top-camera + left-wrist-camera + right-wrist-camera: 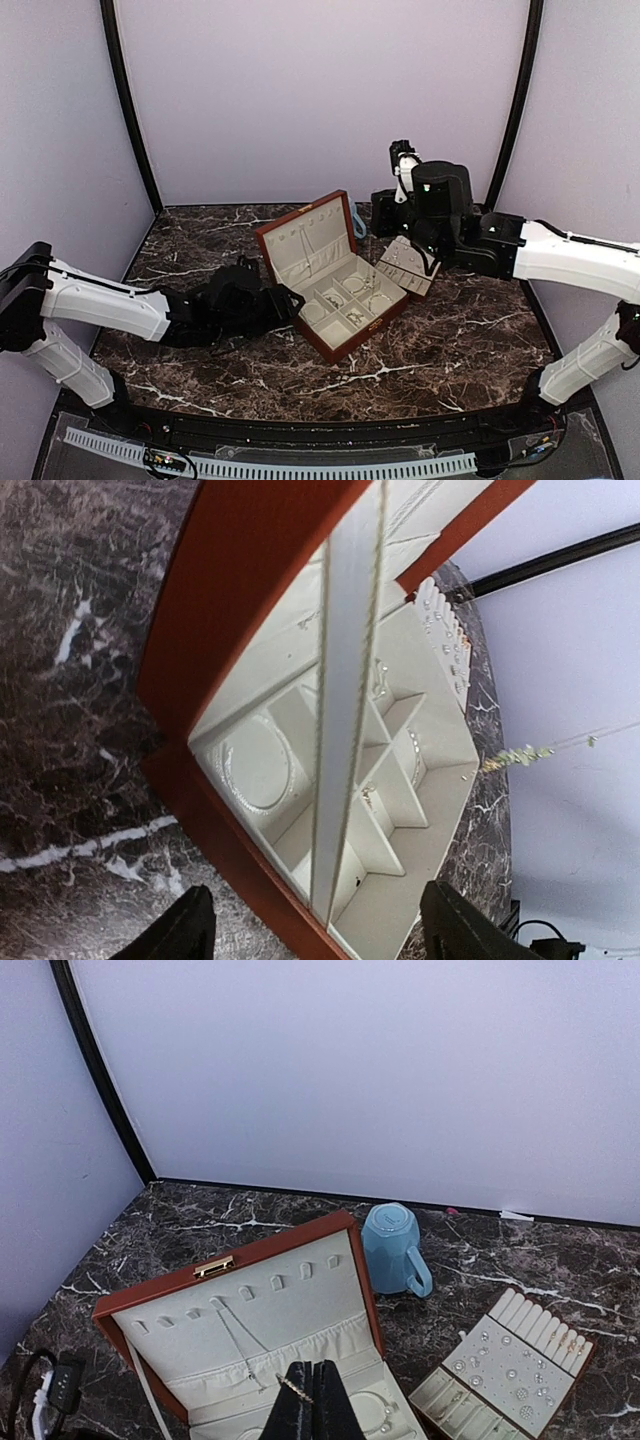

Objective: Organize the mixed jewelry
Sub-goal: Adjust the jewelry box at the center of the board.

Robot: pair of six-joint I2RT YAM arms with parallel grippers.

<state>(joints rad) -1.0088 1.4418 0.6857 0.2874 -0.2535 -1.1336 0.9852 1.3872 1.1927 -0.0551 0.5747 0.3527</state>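
Silvery jewelry (507, 1373); reddish-brown box (355, 340); blue mug (392, 1245).

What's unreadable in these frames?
- Right wrist: right pincer is shut, but the jewelry speck at its tips is too small to tell whether it is gripped.
- Right wrist: the box compartments are cut off by the bottom edge and the pincer.
- Left wrist: a blurred pale strip crosses the compartments.
- Top external: the mug is mostly hidden behind the box.

Glinting silvery jewelry (508, 1373), glossy marble table (450, 350)

white arms (100, 300), black wrists (225, 300)
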